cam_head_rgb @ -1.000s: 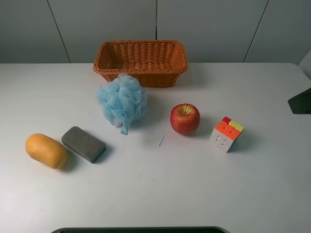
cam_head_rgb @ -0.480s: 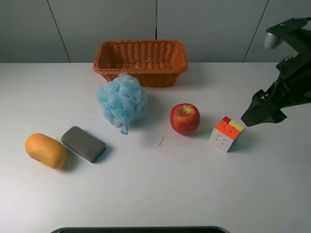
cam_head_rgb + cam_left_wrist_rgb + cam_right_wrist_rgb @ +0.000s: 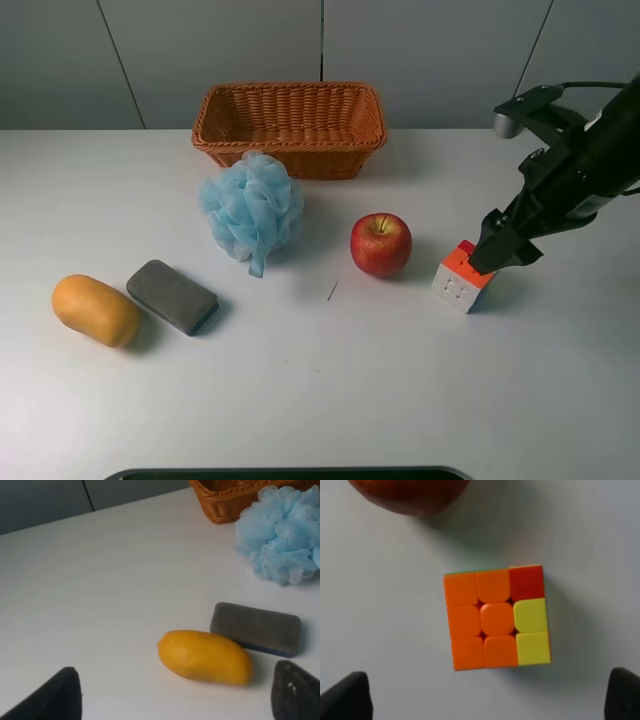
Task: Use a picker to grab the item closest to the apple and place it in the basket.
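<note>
A: Left gripper [image 3: 175,700] idle, fingers apart, facing the orange fruit [image 3: 205,656]. Which item?
B: Cube [image 3: 466,276], on the table [image 3: 320,380] just right of the apple [image 3: 381,245], nearer than the puff [image 3: 251,212]. Right gripper [image 3: 497,252] hovers over it, fingers spread wide.
A: Next?
B: Drop straight, straddle it, close, carry to the basket [image 3: 290,125].

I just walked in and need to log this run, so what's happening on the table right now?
The right gripper hovers just above the Rubik's cube, the item lying nearest the apple. Its jaws are open, one finger on each side, and the cube sits on the table ungrasped. The left gripper is open too, idle near the mango and grey block. The basket waits at the back of the table.
</note>
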You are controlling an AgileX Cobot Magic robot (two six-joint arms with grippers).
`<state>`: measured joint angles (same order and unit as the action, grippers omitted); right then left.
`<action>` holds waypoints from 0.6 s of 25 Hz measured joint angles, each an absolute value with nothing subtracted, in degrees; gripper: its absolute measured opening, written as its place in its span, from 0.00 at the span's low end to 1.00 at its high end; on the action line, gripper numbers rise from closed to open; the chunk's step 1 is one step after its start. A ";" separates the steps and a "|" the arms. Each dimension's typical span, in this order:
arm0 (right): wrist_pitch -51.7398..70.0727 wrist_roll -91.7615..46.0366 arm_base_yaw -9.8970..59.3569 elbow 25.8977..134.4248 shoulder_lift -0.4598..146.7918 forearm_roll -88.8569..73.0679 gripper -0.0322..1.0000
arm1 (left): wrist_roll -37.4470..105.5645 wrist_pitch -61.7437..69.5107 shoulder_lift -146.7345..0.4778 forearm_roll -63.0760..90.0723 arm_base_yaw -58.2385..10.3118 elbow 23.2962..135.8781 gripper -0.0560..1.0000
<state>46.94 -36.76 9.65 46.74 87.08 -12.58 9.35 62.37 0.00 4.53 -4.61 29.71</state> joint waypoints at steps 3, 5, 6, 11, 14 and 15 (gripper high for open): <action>45.24 -37.72 9.65 46.74 90.05 -12.58 0.71 | 9.35 62.37 0.00 4.53 -4.61 29.71 0.74; 43.84 -38.20 9.65 46.74 91.62 -12.58 0.71 | 9.35 62.37 0.00 4.53 -4.61 29.71 0.74; 43.21 -38.33 9.65 46.74 92.41 -12.60 0.71 | 9.35 62.37 0.00 4.53 -4.61 29.71 0.74; 40.92 -40.08 9.65 46.83 95.56 -13.79 0.71 | 9.35 62.37 0.00 4.53 -4.61 29.71 0.74; 39.49 -41.72 9.65 46.83 97.24 -14.70 0.71 | 9.35 62.37 0.00 4.53 -4.61 29.71 0.74; 38.95 -42.02 9.65 46.83 97.70 -14.82 0.71 | 9.35 62.37 0.00 4.53 -4.61 29.71 0.74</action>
